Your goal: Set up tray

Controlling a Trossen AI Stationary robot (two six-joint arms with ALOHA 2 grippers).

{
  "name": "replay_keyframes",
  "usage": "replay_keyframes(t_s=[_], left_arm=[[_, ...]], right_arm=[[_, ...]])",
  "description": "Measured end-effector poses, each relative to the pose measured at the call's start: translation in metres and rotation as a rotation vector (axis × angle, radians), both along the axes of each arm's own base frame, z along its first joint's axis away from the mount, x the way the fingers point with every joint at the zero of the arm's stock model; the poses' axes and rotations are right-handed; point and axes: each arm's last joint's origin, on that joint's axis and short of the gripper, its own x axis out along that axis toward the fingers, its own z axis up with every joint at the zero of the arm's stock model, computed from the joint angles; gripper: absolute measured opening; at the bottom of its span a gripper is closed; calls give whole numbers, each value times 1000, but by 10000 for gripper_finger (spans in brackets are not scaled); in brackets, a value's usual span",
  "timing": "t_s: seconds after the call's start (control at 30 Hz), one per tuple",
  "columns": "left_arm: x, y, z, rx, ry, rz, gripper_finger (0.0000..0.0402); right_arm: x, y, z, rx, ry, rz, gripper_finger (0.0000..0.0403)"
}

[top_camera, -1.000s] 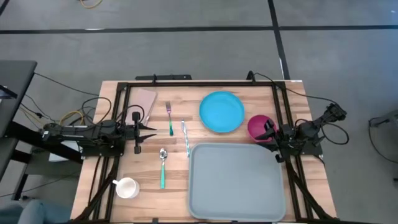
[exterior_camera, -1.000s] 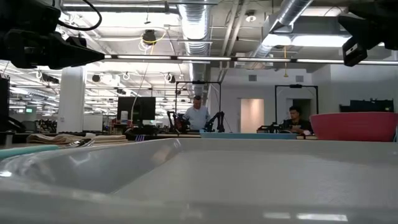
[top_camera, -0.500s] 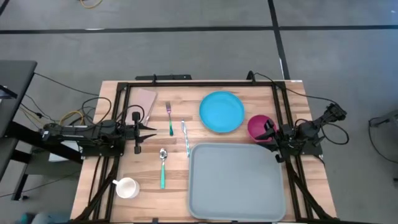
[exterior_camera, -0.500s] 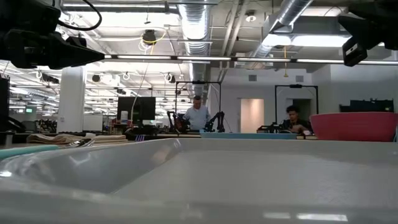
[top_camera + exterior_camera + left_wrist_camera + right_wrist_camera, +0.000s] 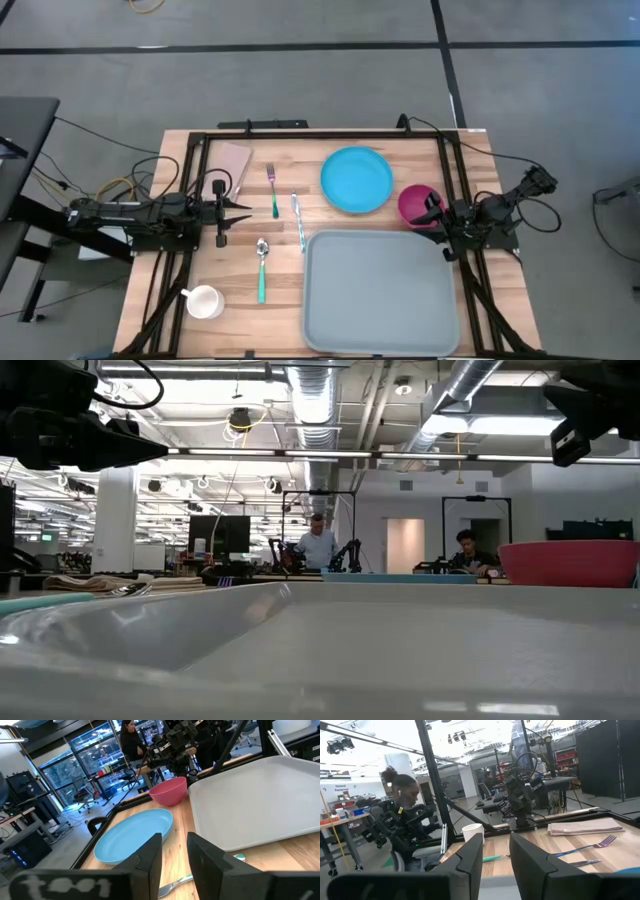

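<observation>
The light-grey tray (image 5: 380, 290) lies flat at the table's near right, and in the low view the tray (image 5: 320, 650) fills the foreground. Beyond it sit a round blue plate (image 5: 357, 180) and a pink bowl (image 5: 418, 203). My left gripper (image 5: 246, 207) hovers open at the table's left, pointing right, next to a fork (image 5: 272, 190). In its wrist view the left gripper (image 5: 174, 842) faces the plate (image 5: 132, 835) and the tray (image 5: 250, 795). My right gripper (image 5: 432, 215) is open beside the bowl, and the right wrist view shows the right gripper (image 5: 496, 842) holding nothing.
On the left half lie a knife (image 5: 298, 222), a green-handled spoon (image 5: 261, 268), a white mug (image 5: 204, 301) and a folded napkin (image 5: 230, 165). A black frame (image 5: 300, 135) runs round the table's edges. People sit in the room beyond.
</observation>
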Motion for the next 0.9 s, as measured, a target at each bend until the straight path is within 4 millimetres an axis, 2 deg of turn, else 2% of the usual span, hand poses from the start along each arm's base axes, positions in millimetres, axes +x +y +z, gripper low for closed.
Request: replay_keyframes(t_s=[0.9], left_arm=[[0, 1, 0, 1, -1, 22, 82]], right_arm=[[0, 0, 0, 0, 0, 0, 91]])
